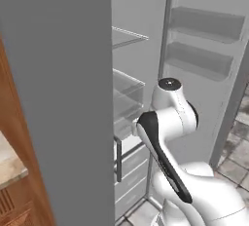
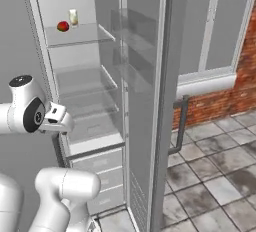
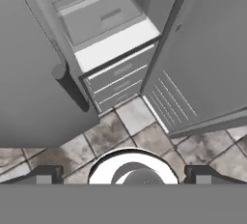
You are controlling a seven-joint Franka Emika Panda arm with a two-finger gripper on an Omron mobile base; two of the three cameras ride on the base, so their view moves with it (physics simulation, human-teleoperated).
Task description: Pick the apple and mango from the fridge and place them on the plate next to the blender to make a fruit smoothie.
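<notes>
The fridge is standing open, its clear shelves showing. The top shelf is carrying two items: the apple is sitting toward the left, and a pale jar is standing just beside it at 1 o'clock. The tiled floor is bearing the fridge, with white drawers sitting low inside.

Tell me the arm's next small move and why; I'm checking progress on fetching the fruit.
Probably raise the open gripper toward the upper shelf: the apple sits there in the open fridge, while the hand points down at the floor.
</notes>
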